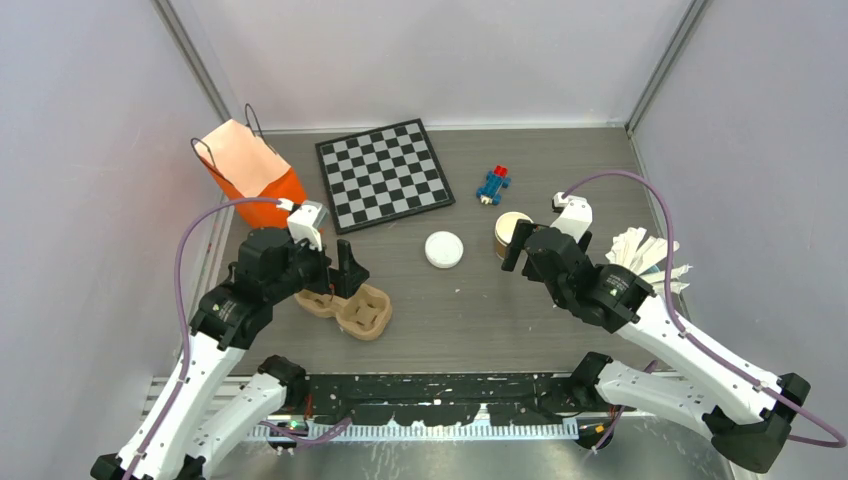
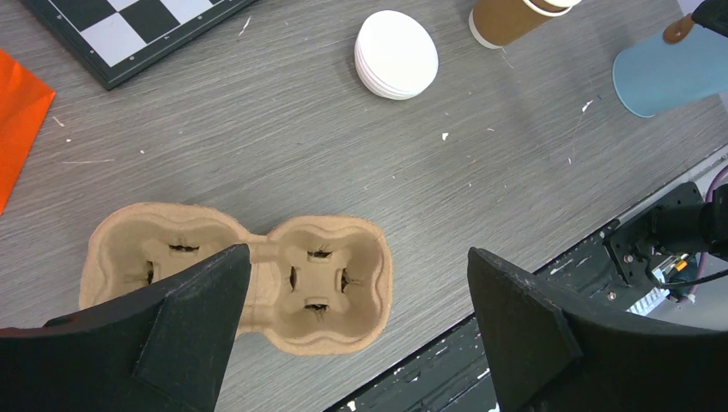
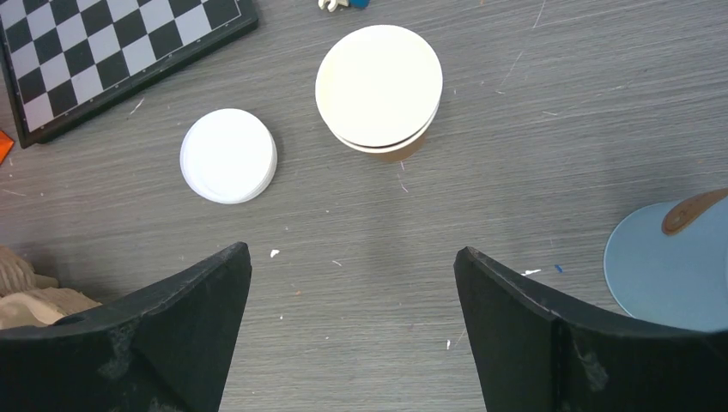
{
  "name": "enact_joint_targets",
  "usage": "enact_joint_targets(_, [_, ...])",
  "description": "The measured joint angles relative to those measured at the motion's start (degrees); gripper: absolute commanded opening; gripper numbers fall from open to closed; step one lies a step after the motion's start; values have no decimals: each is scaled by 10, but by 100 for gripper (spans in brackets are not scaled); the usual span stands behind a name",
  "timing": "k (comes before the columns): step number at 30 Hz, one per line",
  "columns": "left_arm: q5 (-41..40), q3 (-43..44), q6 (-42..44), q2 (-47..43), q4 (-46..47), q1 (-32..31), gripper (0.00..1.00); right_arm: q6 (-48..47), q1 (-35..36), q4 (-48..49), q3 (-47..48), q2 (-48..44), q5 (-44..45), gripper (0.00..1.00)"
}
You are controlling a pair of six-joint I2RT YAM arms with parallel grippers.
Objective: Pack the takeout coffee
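Right gripper (image 3: 350, 251) is hovering spread wide just short of the cup (image 3: 379, 86), which is standing on the counter (image 3: 515, 172) beside a loose lid (image 3: 228, 155). I'd be centering over it and squeezing gently, since paper crushes. Left gripper (image 2: 358, 251) is spread too, hanging over the tray (image 2: 107, 249).

The blue tumbler (image 3: 652, 275) is cut off, seemingly upright.

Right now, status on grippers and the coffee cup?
Left gripper open over pulp tray, empty. Right gripper open, short of coffee cup. Cup upright, not in tray. Path clear.
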Motion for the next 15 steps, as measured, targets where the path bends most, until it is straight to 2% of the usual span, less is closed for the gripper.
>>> enact_joint_targets(10, [0,-1,1,0,0,0,100,-3,0,35,-22,0,0,90])
enact_joint_targets(15, [0,-1,1,0,0,0,100,-34,0,56,-26,29,62,88])
